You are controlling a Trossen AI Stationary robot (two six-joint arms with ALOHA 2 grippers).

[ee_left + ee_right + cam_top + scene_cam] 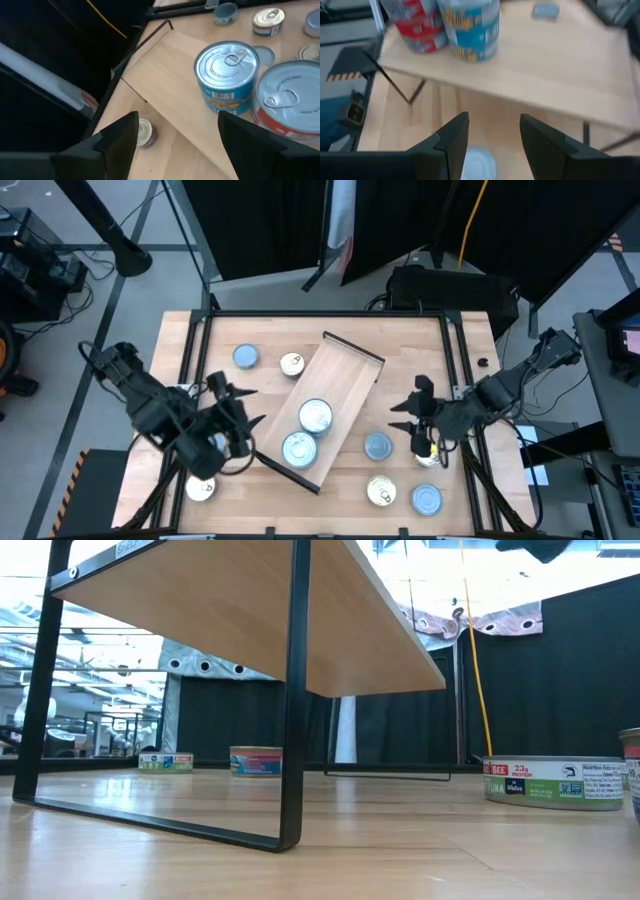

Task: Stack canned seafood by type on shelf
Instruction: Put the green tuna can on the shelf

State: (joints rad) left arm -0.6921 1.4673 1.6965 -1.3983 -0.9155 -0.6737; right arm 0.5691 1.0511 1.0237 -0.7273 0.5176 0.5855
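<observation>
The shelf point(345, 380) stands slantwise at the table's middle on dark end rails. Two stacks of tins rest on its near-left end: a blue-labelled stack point(315, 417) point(227, 75) point(470, 27) and a red-labelled stack point(298, 448) point(292, 102) point(417, 25). My left gripper point(245, 408) point(177, 135) hangs open left of the stacks, with nothing between its fingers. My right gripper point(405, 415) point(494, 135) hangs open right of the shelf, above a loose tin point(479, 162) that lies flat on the table.
Loose tins lie on the tabletop: a blue one point(245, 357) and a gold one point(292, 364) at the far left, a gold one point(201, 488) at the near left, several point(381, 491) at the near right. A dark frame point(460, 350) edges the table.
</observation>
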